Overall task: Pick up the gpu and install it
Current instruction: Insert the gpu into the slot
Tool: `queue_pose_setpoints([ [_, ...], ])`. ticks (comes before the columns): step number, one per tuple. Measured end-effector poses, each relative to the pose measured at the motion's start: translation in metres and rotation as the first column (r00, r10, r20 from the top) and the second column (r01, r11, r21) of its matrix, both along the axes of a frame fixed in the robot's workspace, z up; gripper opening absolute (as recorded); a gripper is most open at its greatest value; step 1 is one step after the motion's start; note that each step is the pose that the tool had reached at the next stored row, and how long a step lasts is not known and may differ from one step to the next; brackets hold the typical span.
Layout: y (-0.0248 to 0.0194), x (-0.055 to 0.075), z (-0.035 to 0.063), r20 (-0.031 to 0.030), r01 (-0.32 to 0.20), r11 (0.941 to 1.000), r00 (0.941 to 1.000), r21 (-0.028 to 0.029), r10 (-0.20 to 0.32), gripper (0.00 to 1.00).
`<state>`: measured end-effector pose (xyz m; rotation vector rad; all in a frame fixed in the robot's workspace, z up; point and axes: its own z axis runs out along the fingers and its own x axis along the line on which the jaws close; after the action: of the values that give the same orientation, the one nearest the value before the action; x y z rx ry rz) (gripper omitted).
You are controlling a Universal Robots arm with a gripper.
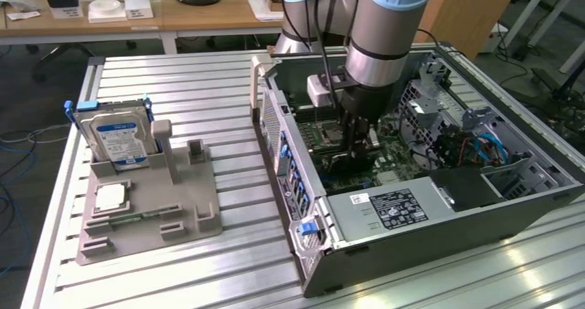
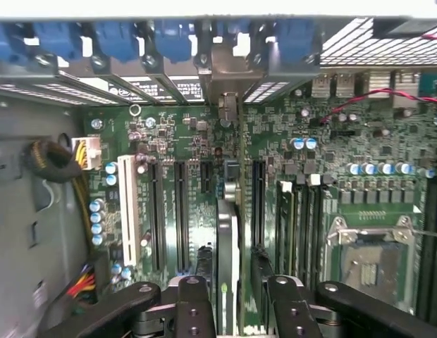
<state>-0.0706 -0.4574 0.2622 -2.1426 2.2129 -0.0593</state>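
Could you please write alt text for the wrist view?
The fingers are open on either side of the gpu, seen edge-on, standing upright over the green motherboard among its slots. Its metal bracket reaches toward the case's rear openings, where blue clips line the edge.

Dark gpu (image 2: 228, 253) edge-on, upright above motherboard slots
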Motion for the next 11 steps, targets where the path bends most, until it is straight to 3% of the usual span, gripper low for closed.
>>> queue_pose_setpoints([
  [4, 0.0, 0.0, 0.0128, 0.007, 0.0, 1.0, 1.0, -0.0001, 0.0, 0.36],
  [8, 0.0, 0.0, 0.0137, 0.0081, 0.0, 1.0, 1.0, 0.0001, 0.0, 0.35],
  [11, 0.0, 0.0, 0.0137, 0.0081, 0.0, 1.0, 1.0, 0.0, 0.0, 0.22],
])
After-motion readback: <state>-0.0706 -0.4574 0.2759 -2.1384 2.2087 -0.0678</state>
